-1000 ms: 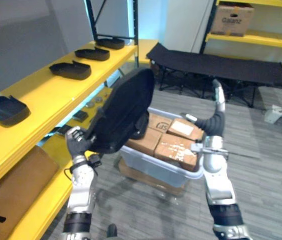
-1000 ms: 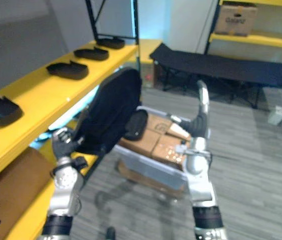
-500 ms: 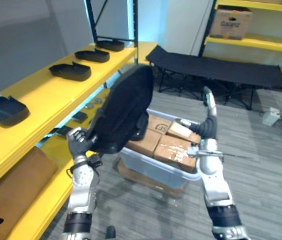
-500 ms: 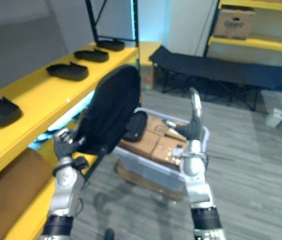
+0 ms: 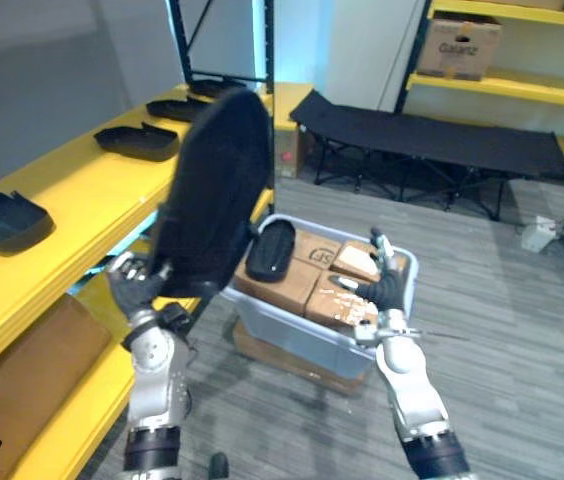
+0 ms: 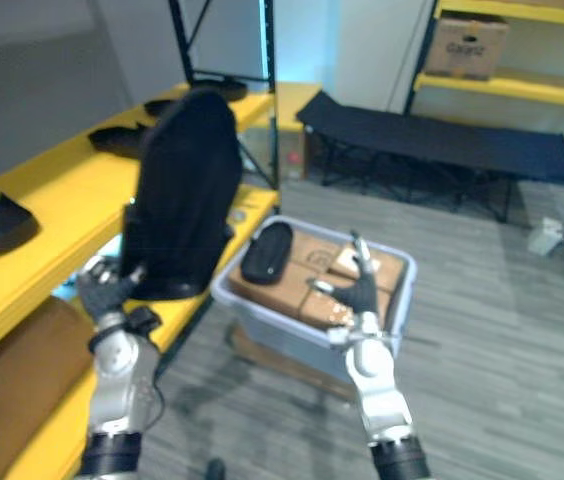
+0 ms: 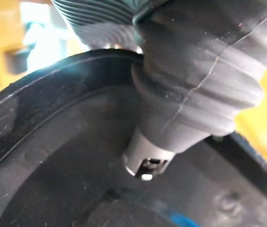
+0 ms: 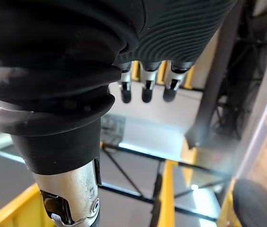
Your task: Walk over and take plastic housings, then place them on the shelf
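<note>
A large black plastic housing (image 5: 212, 200) stands nearly upright in front of the yellow shelf (image 5: 72, 190). My left hand (image 5: 132, 285) is shut on its lower edge, and the left wrist view shows the thumb (image 7: 171, 118) lying against the housing's dark inner face (image 7: 53, 156). My right hand (image 5: 377, 290) hovers open over the grey bin (image 5: 292, 335), apart from the housing, with its fingers (image 8: 145, 90) straight. A smaller black housing (image 5: 270, 250) lies in the bin on cardboard boxes (image 5: 337, 290). Other black housings (image 5: 2, 220) (image 5: 142, 140) rest on the shelf top.
A lower yellow shelf board holds a brown cardboard box (image 5: 22, 390) at the left. A black folding cot (image 5: 432, 140) stands behind the bin. A second yellow rack at the back right carries a cardboard box (image 5: 459, 45). Grey plank floor lies to the right of the bin.
My left hand has swung the big housing left towards the shelf and more upright. My right hand has dropped from raised beside the housing to low over the bin.
</note>
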{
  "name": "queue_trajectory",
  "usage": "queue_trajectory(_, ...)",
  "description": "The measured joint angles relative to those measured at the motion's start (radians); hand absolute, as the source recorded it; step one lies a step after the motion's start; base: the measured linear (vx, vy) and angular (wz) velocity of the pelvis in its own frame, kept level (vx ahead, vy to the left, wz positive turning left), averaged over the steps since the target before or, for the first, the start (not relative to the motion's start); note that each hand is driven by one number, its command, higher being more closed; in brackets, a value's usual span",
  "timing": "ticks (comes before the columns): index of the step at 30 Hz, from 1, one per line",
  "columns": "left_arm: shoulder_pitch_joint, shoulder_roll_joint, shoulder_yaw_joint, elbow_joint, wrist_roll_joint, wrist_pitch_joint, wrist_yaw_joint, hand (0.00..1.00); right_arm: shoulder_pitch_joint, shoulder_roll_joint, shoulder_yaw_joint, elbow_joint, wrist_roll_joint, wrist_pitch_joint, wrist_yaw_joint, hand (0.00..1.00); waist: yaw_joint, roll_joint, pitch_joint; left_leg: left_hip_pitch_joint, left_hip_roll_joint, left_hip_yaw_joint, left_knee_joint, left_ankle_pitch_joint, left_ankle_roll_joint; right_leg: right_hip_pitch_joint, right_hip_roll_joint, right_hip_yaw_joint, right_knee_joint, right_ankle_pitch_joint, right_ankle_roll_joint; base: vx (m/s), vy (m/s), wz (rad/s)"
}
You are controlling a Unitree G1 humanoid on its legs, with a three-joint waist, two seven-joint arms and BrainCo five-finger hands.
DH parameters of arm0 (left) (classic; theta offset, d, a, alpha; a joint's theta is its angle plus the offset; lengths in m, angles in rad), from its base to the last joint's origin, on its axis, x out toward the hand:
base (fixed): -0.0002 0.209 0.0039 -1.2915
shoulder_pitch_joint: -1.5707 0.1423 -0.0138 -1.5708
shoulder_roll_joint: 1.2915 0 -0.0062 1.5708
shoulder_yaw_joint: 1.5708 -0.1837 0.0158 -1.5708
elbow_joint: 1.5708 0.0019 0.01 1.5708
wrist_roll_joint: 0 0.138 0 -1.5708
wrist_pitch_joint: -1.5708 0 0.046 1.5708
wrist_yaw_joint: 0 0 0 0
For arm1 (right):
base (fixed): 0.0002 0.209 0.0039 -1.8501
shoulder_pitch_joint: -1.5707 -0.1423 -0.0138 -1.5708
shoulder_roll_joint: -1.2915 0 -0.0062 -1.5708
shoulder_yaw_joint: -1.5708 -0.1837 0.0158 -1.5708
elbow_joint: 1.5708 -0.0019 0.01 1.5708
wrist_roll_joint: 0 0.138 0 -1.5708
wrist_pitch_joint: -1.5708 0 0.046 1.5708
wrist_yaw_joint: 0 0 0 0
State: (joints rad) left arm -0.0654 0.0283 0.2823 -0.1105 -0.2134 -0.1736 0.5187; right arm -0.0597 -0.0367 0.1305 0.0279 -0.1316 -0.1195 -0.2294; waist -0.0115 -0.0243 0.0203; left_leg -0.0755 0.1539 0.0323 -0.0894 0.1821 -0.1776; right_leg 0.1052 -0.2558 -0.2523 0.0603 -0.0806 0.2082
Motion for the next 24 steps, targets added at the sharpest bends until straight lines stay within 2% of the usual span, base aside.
queue_trajectory(3, 0.049, -0.003, 0.072, -0.076, 0.028, -0.01, 0.026, 1.0, 0.0, 0.005, 0.011, 0.0, 0.012, -0.034, 0.019, 0.0, 0.007, 0.003, -0.009, -0.027, 0.001, -0.031, 0.0, -0.003, -0.004, 0.0, 0.007, -0.034, -0.002, -0.003, -0.004, -0.01, -0.023, 0.26)
queue_trajectory(7, 0.111, -0.033, 0.162, -0.143, 0.035, -0.039, 0.049, 1.0, -0.003, 0.01, 0.041, 0.014, 0.031, -0.039, 0.037, 0.0, 0.056, -0.005, -0.018, -0.051, 0.007, -0.062, 0.0, 0.002, -0.008, 0.003, 0.022, -0.068, -0.006, -0.009, -0.014, 0.01, -0.033, 0.23)
queue_trajectory(9, 0.13, -0.045, 0.201, -0.168, 0.035, -0.042, 0.063, 1.0, -0.007, 0.015, 0.065, 0.03, 0.04, -0.04, 0.039, 0.0, 0.066, -0.009, -0.027, -0.071, 0.007, -0.098, 0.001, 0.008, -0.01, 0.008, 0.03, -0.099, -0.008, -0.011, -0.016, 0.03, -0.044, 0.39)
queue_trajectory(15, 0.19, -0.052, 0.284, -0.207, 0.035, -0.055, 0.09, 1.0, -0.05, 0.026, 0.079, 0.064, 0.05, -0.054, 0.062, 0.0, 0.121, -0.018, -0.034, -0.102, 0.0, -0.165, 0.001, 0.015, -0.016, 0.041, 0.048, -0.174, -0.014, -0.021, -0.019, 0.03, -0.038, 0.35)
queue_trajectory(18, 0.2, -0.088, 0.332, -0.207, 0.035, -0.063, 0.096, 1.0, -0.056, 0.03, 0.083, 0.068, 0.08, -0.061, 0.077, 0.0, 0.14, -0.018, -0.034, -0.102, -0.005, -0.194, 0.001, 0.017, -0.019, 0.063, 0.052, -0.205, -0.016, -0.03, -0.021, 0.01, -0.026, 0.31)
queue_trajectory(22, 0.248, -0.122, 0.329, -0.251, 0.029, -0.073, 0.085, 1.0, -0.061, 0.029, 0.093, 0.075, 0.134, -0.08, 0.088, 0.0, 0.165, -0.015, -0.032, -0.147, -0.013, -0.29, 0.006, 0.031, -0.022, 0.081, 0.075, -0.303, 0.012, -0.07, -0.017, 0.0, -0.048, 0.62)
queue_trajectory(23, 0.248, -0.122, 0.326, -0.251, 0.024, -0.076, 0.084, 1.0, -0.061, 0.028, 0.09, 0.075, 0.139, -0.08, 0.088, 0.0, 0.164, -0.016, -0.03, -0.162, -0.022, -0.306, 0.006, 0.039, -0.012, 0.085, 0.076, -0.333, 0.024, -0.074, -0.013, 0.01, -0.027, 1.26)
queue_trajectory(24, 0.248, -0.121, 0.322, -0.251, 0.021, -0.077, 0.079, 1.0, -0.06, 0.023, 0.084, 0.076, 0.142, -0.08, 0.088, 0.0, 0.165, -0.024, -0.024, -0.186, -0.045, -0.291, 0.007, 0.055, 0.042, 0.096, 0.065, -0.393, 0.042, -0.087, 0.001, 0.02, 0.013, 1.52)
